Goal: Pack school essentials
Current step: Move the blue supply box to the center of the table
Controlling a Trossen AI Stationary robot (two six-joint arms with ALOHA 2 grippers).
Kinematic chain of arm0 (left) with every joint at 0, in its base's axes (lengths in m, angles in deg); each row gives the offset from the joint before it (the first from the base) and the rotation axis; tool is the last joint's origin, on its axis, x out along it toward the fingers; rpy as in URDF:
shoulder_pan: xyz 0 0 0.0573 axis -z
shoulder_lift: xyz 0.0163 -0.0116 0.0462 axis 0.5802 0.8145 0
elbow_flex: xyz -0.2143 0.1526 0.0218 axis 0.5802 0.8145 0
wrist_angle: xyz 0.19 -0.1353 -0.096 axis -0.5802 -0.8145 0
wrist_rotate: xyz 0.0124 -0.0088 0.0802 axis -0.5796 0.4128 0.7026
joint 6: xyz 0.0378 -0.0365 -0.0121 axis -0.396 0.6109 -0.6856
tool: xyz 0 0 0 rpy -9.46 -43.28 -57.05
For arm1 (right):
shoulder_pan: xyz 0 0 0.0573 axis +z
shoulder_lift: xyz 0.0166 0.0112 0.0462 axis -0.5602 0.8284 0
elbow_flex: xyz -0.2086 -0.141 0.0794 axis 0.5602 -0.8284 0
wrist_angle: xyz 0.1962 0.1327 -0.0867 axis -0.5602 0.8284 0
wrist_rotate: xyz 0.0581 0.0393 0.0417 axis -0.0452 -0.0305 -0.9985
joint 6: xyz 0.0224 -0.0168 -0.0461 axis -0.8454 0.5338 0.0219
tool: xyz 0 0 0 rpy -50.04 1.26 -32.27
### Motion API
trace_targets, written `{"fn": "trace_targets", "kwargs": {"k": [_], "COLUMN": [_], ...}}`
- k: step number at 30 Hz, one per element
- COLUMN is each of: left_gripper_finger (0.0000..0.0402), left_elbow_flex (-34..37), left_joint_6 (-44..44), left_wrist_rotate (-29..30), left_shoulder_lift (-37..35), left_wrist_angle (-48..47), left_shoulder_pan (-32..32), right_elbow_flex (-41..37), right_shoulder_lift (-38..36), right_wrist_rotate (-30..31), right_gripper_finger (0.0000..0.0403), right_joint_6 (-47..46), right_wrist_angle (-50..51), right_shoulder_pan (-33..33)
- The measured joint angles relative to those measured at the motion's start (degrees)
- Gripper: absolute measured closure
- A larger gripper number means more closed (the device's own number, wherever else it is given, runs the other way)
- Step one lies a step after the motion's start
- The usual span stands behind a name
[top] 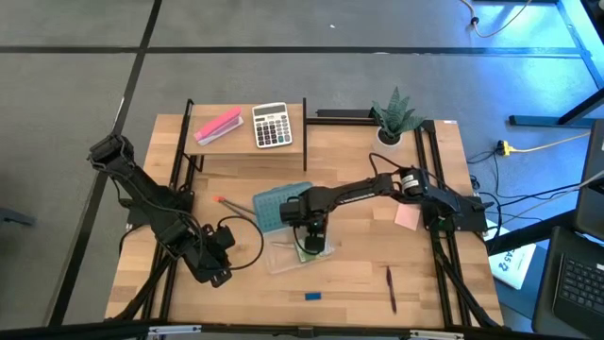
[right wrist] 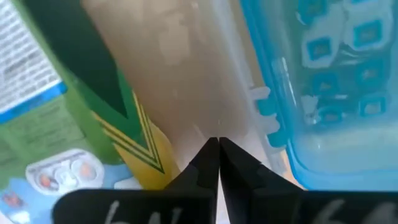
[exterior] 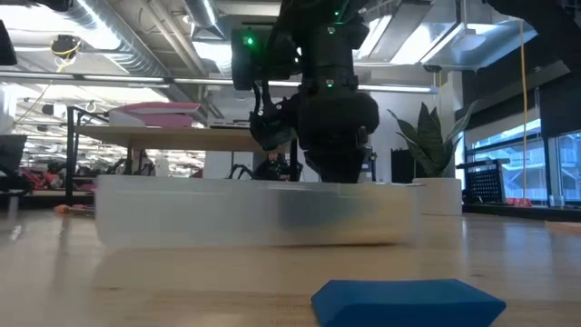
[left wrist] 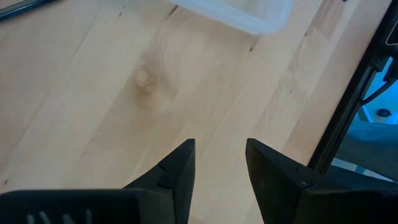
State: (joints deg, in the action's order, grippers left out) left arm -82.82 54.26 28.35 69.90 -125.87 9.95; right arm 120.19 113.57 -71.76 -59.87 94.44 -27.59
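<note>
A clear plastic container (top: pixel 288 255) stands mid-table, with the yellow-green crayon box (right wrist: pixel 74 124) lying in it. My right gripper (right wrist: pixel 217 149) is shut and points down into the container (exterior: pixel 254 213) beside the crayon box, and it holds nothing. The container's blue lid (top: pixel 272 206) lies flat just beyond it. A red-tipped pencil (top: pixel 236 210), a blue eraser (top: pixel 312 296) and a dark-red pen (top: pixel 391 288) lie loose on the table. My left gripper (left wrist: pixel 221 165) hangs open over bare wood at the near left. My right gripper has its shut fingertips (right wrist: pixel 211 155) low inside the container, between the crayon box's yellow edge (right wrist: pixel 155 162) and the container wall next to the lid. I cannot tell whether they touch the container floor or the box.
A raised shelf at the far left carries a pink block (top: pixel 217 126) and a grey calculator (top: pixel 272 125). A potted plant (top: pixel 392 118) stands far right, and a pink note (top: pixel 408 217) lies near the right arm. Bare wood lies along the near edge around the eraser (exterior: pixel 408 304).
</note>
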Motion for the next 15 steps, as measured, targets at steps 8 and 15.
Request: {"fn": "trace_targets", "kwargs": {"k": [8, 15], "left_gripper_finger": [0.0266, 0.0266], "left_elbow_flex": [0.0, 0.0], "left_joint_6": [0.0, 0.0], "left_wrist_rotate": [0.0, 0.0], "left_shoulder_lift": [0.0, 0.0], "left_wrist_angle": [0.0, 0.0], "left_shoulder_pan": [0.0, 0.0], "right_elbow_flex": [0.0, 0.0], "right_shoulder_lift": [0.0, 0.0], "right_wrist_rotate": [0.5, 1.5], "right_gripper_finger": [0.0398, 0.0388], "right_joint_6": [-5.1, -7.9], "right_wrist_angle": [3.7, 8.5], "right_shoulder_pan": [-1.7, -1.8]}}
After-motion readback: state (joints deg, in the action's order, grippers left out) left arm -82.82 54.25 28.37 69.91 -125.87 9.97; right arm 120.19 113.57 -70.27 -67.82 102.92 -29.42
